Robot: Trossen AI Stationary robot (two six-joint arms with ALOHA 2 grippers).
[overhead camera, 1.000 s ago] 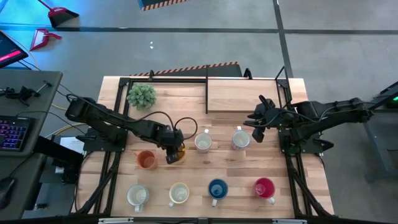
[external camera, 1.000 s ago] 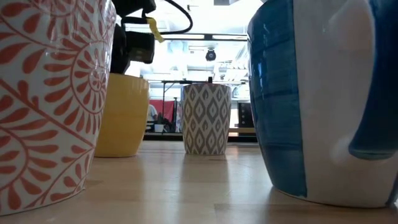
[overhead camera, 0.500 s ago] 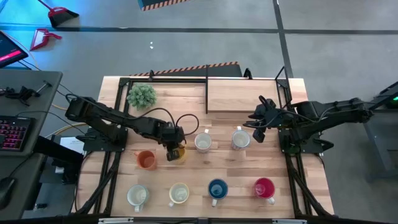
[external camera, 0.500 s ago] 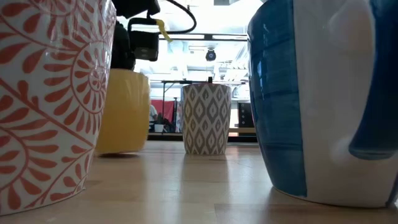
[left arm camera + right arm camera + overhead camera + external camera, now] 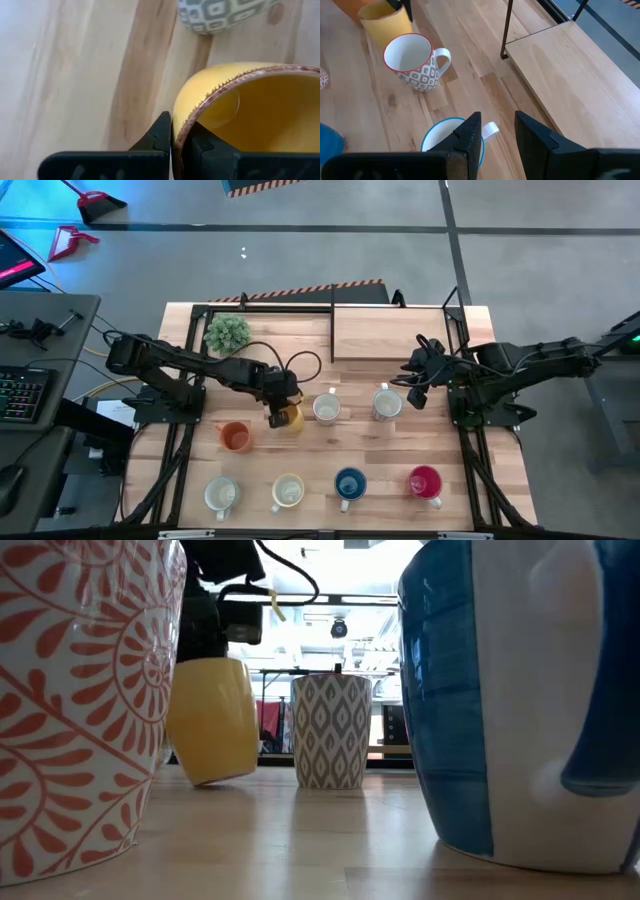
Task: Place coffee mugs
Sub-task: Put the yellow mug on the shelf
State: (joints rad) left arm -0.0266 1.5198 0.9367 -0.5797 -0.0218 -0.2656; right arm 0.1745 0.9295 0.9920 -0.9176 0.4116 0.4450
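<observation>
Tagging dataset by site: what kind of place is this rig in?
Probably a robotics lab or workshop, not a home. A bare wooden table with a black frame sits on a grey concrete floor, beside a desk with a backlit keyboard; striped hazard tape marks the floor.

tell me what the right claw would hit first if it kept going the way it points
Most likely the blue-rimmed mug right below the right claw; farther along that line stands the grey patterned mug, though depth is hard to judge.

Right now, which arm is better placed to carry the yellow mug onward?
Left. The left gripper is shut on the yellow mug's rim, with the mug tilted and lifting off the table. The right gripper hangs open above the blue-rimmed mug, farther away.
</observation>
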